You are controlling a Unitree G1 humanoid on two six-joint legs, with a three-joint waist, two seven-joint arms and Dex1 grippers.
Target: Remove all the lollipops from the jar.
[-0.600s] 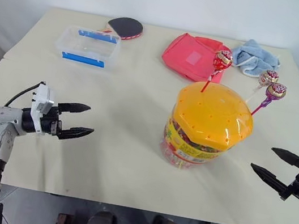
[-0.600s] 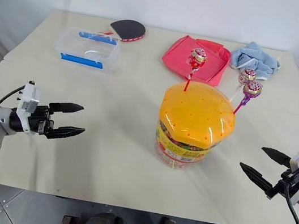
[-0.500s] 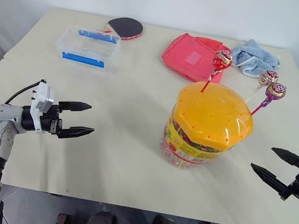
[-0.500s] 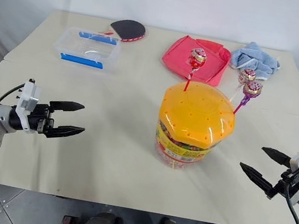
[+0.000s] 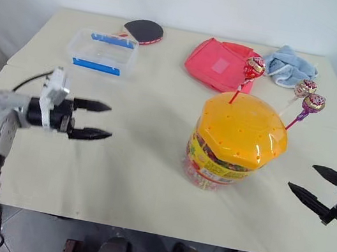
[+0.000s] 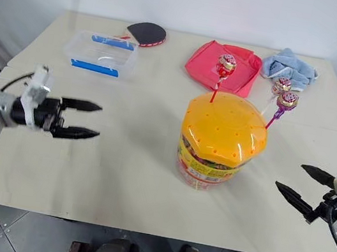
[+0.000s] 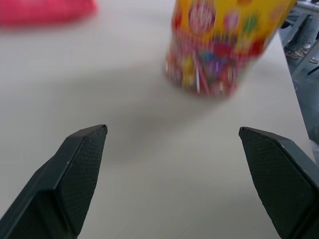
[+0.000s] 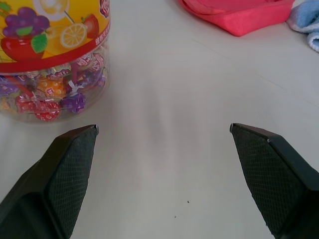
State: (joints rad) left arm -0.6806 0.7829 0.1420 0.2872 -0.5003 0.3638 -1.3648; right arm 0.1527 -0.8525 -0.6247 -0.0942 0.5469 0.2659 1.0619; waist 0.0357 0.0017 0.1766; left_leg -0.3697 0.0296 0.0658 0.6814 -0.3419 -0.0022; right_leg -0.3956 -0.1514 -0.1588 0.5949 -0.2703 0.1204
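Orange-lidded jar (image 5: 238,144) holding 3 lollipops (image 5: 254,68), pink pouch (image 5: 220,61) and towel (image 5: 288,63) behind, left hand (image 5: 100,120) and right hand (image 5: 319,185) open, empty.

Wide bare table (image 5: 134,178) lies between the left gripper (image 5: 101,120) and the jar (image 5: 236,144), nothing in that lane. The right gripper (image 5: 317,184) has an open strip of table to the jar too, both sets of fingers spread and empty. Above the orange lid, three lollipops (image 5: 254,68) stand up on their sticks, the red-stick one apart from the other two, which sit close together near the lid's right edge. Behind the jar lie the pink bag (image 5: 221,63) and blue cloth (image 5: 287,64); clear box (image 5: 102,52) and paddle (image 5: 143,30) crowd the far left.
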